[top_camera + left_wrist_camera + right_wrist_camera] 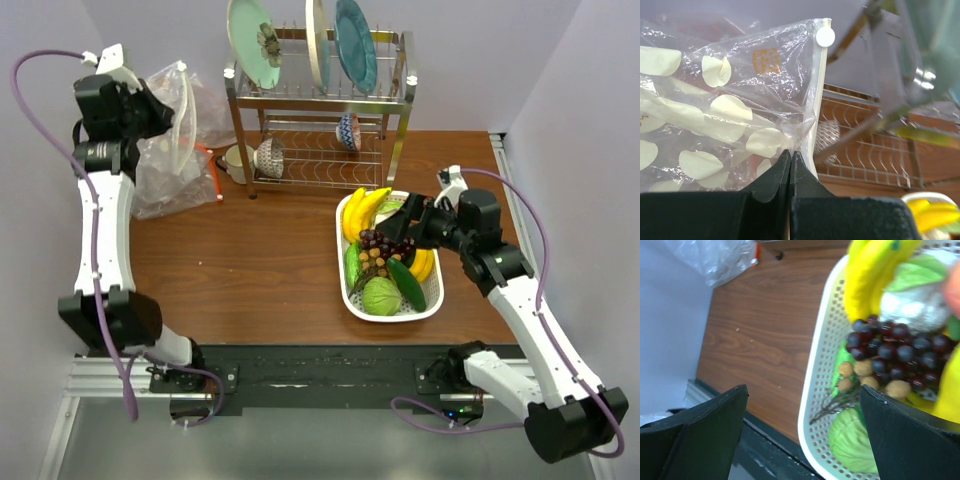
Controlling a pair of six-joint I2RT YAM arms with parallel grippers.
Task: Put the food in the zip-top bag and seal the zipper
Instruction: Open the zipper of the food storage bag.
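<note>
My left gripper (158, 108) is raised at the far left and shut on the zip-top bag (180, 100). In the left wrist view the closed jaws (790, 154) pinch the clear white-dotted bag (725, 115) beside its zipper strip (816, 95), which has a white slider (825, 36) at the top. The food lies in a white basket (346, 285): yellow bananas (360, 212), dark grapes (385, 243) and a green cabbage (381, 296). My right gripper (405, 222) is open and empty above the basket (815, 390), over the grapes (900, 350) and the bananas (867, 275).
A heap of plain clear plastic (165, 180) lies under the left gripper. A metal dish rack (320, 130) with plates and bowls stands at the back centre. Bare wooden table (250, 260) lies between the heap and the basket.
</note>
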